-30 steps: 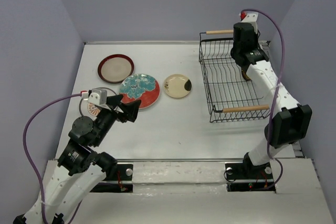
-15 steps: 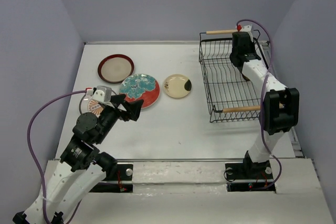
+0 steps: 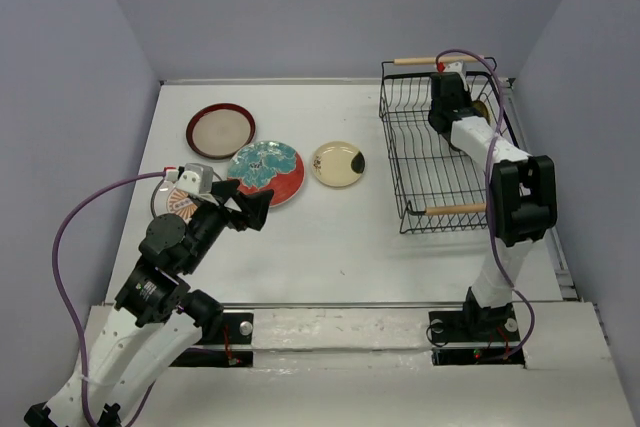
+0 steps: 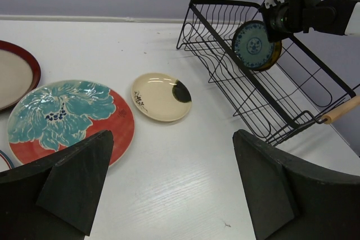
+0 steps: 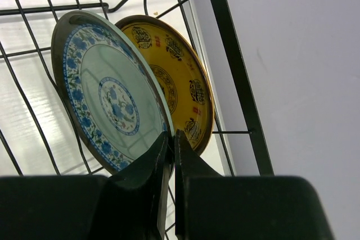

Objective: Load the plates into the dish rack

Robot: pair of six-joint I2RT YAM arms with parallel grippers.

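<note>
My right tool (image 5: 170, 139) is pinching the upper rim of the blue patterned plate (image 5: 107, 99), fingers squeezed together with only that rim between them. The plate is standing on edge inside the dish rack (image 5: 224, 26) and tilting away from the tool. Just behind it the yellow patterned plate (image 5: 180, 88) is leaning the same way, closer to the rack's side wall.

My left tool (image 4: 171, 155) is hanging wide apart over the worktop (image 4: 180, 206), gripping nothing. Behind it, under the wrist, the white plate with orange pattern (image 3: 172, 205) is peeking out, mostly covered by the arm. Just ahead of the left finger the red-and-teal floral plate (image 4: 62, 113) is lying flat. A bit further on, ahead between the fingers, the cream plate (image 4: 160, 96) is sitting with a dark blotch on it. Past the floral one to the left, the red-rimmed beige plate (image 4: 14, 74) is getting cut off by the edge of view. Farthest out, ahead and right, the rack is sitting with both standing plates in it.
</note>
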